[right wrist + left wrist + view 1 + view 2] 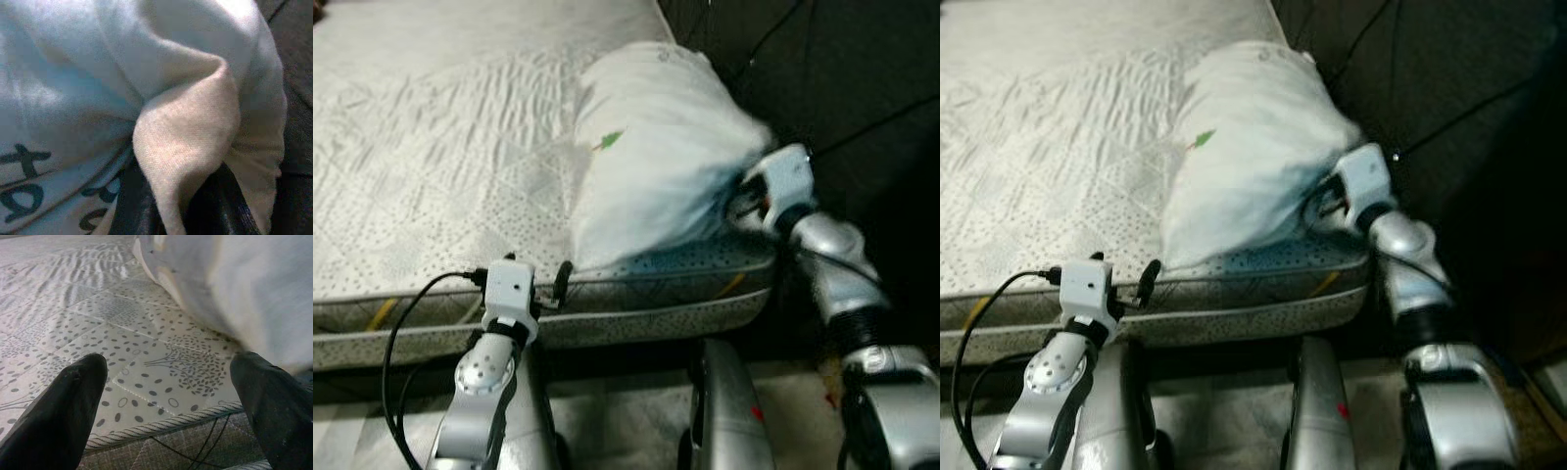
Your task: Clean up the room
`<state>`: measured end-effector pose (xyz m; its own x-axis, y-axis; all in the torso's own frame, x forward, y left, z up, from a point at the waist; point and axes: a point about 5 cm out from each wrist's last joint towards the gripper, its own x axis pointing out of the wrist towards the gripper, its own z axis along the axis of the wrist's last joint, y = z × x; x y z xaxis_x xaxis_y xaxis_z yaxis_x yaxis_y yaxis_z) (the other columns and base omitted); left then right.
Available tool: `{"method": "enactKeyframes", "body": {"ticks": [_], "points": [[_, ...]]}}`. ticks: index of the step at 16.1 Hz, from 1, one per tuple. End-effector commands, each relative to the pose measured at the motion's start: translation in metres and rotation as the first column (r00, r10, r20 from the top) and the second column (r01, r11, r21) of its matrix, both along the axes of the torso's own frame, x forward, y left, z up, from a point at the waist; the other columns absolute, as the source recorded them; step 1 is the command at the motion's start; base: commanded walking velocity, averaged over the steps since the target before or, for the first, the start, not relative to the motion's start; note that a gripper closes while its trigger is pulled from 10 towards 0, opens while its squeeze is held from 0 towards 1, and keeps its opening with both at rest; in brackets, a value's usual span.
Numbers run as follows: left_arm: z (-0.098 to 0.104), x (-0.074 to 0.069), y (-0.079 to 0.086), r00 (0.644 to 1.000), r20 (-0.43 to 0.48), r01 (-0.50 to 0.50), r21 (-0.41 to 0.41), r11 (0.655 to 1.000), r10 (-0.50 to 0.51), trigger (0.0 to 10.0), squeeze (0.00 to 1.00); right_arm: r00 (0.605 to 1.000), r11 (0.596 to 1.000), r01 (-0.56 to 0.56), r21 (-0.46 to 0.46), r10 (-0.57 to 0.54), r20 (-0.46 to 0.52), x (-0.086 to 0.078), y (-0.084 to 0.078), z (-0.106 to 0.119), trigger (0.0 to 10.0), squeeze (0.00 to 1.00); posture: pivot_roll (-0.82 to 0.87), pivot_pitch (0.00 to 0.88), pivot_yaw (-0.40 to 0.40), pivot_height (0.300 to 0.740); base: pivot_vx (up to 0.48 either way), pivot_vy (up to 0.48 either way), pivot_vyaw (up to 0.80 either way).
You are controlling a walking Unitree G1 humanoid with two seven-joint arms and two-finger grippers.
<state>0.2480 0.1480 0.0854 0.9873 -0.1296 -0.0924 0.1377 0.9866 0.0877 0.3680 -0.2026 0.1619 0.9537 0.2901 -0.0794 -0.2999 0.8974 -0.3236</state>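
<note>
A white pillow (646, 147) with a small green mark lies on the near right corner of the patterned mattress (431, 166). My right gripper (739, 204) is at the pillow's right side, shut on a fold of its fabric (186, 142), which bulges up between the two black fingers (132, 205). My left gripper (555, 286) hovers at the mattress's front edge, just left of the pillow's near corner. It is open, with its fingers (58, 416) spread wide over the dotted cover and nothing between them. The pillow (234, 284) hangs close to one finger.
The mattress's corded front edge (636, 308) runs across in front of me. A black cable (401, 333) loops from my left wrist. Right of the bed stands a dark panel (862, 98) crossed by thin seams. My own legs (724, 411) stand against the bed.
</note>
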Motion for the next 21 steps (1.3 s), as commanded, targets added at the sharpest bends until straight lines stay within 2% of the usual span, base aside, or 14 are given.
{"method": "enactKeyframes", "body": {"ticks": [1,3,4,5,6,8,9,10,12,13,16,18,19,21], "points": [[0.000,-0.001,0.000,1.000,0.005,0.000,0.001,1.000,0.000,10.0,0.00,0.998,0.999,-0.047,-0.017,0.048,0.051,0.007,0.009,0.013,0.0,0.00,0.04,0.048,-0.017,0.506,0.000,0.000,0.00],[0.001,0.000,-0.002,1.000,0.008,0.001,-0.002,1.000,-0.001,10.0,0.00,0.995,0.994,-0.089,-0.056,0.091,0.035,0.010,0.017,0.009,0.0,0.00,0.04,0.049,-0.022,0.506,0.000,0.000,0.00],[0.001,0.000,-0.002,1.000,0.010,-0.002,-0.004,1.000,0.002,10.0,0.00,0.995,0.994,-0.095,-0.059,0.093,-0.027,0.007,0.014,-0.006,0.0,0.00,0.04,0.048,-0.026,0.506,0.000,0.000,0.00],[0.001,0.000,-0.002,1.000,0.012,-0.004,-0.005,1.000,0.004,10.0,0.00,0.994,0.994,-0.102,-0.047,0.100,-0.049,0.004,0.013,-0.012,0.0,0.00,0.04,0.049,-0.026,0.506,0.000,0.000,0.00],[0.001,-0.001,-0.001,1.000,0.011,-0.009,-0.006,1.000,0.009,10.0,0.00,0.983,0.988,-0.153,-0.017,0.151,-0.106,-0.007,0.014,-0.030,0.0,0.00,0.04,0.051,-0.029,0.506,0.000,0.000,0.00],[0.000,-0.001,-0.001,1.000,0.010,-0.011,-0.007,1.000,0.011,10.0,0.00,0.961,0.970,-0.241,0.025,0.242,-0.132,-0.022,0.025,-0.044,0.0,0.00,0.04,0.053,-0.028,0.506,0.000,0.000,0.00],[0.000,-0.001,-0.001,1.000,0.008,-0.007,-0.006,1.000,0.008,10.0,0.00,0.942,0.952,-0.305,0.037,0.307,-0.136,-0.031,0.037,-0.051,0.0,0.00,0.04,0.053,-0.026,0.506,0.000,0.000,0.00],[0.000,-0.001,-0.002,1.000,0.009,-0.003,-0.006,1.000,0.003,10.0,0.00,0.906,0.917,-0.395,0.053,0.399,-0.142,-0.045,0.057,-0.059,0.0,0.00,0.04,0.054,-0.024,0.506,0.000,0.000,0.00],[0.001,0.000,-0.002,1.000,0.011,-0.001,-0.004,1.000,0.001,10.0,0.00,0.881,0.890,-0.445,0.094,0.454,-0.131,-0.057,0.081,-0.065,0.0,0.00,0.05,0.053,-0.022,0.506,0.000,0.000,0.00],[0.001,0.000,-0.002,1.000,0.011,-0.002,-0.003,1.000,0.002,10.0,0.00,0.875,0.882,-0.455,0.126,0.469,-0.120,-0.059,0.098,-0.066,0.0,0.00,0.05,0.052,-0.022,0.506,0.000,0.000,0.00],[0.002,0.000,-0.002,1.000,0.016,-0.002,-0.001,1.000,0.002,10.0,0.00,0.887,0.885,-0.437,0.159,0.453,-0.086,-0.050,0.132,-0.060,0.0,0.00,0.06,0.053,-0.026,0.506,0.000,0.000,0.00],[0.003,0.000,-0.001,1.000,0.017,-0.005,-0.001,1.000,0.005,10.0,0.00,0.901,0.897,-0.404,0.178,0.424,-0.089,-0.042,0.144,-0.057,0.0,0.00,0.07,0.055,-0.028,0.506,0.000,0.000,0.00],[0.004,-0.003,-0.001,1.000,0.019,-0.010,-0.002,1.000,0.010,10.0,0.00,0.920,0.914,-0.356,0.196,0.379,-0.096,-0.030,0.154,-0.053,0.0,0.00,0.09,0.066,-0.037,0.506,0.000,0.000,0.00],[0.005,-0.009,0.000,1.000,0.019,-0.022,-0.003,1.000,0.022,10.0,0.00,0.938,0.929,-0.310,0.203,0.334,-0.094,-0.020,0.158,-0.048,0.0,0.00,0.11,0.090,-0.046,0.506,0.000,0.000,0.00]]}}
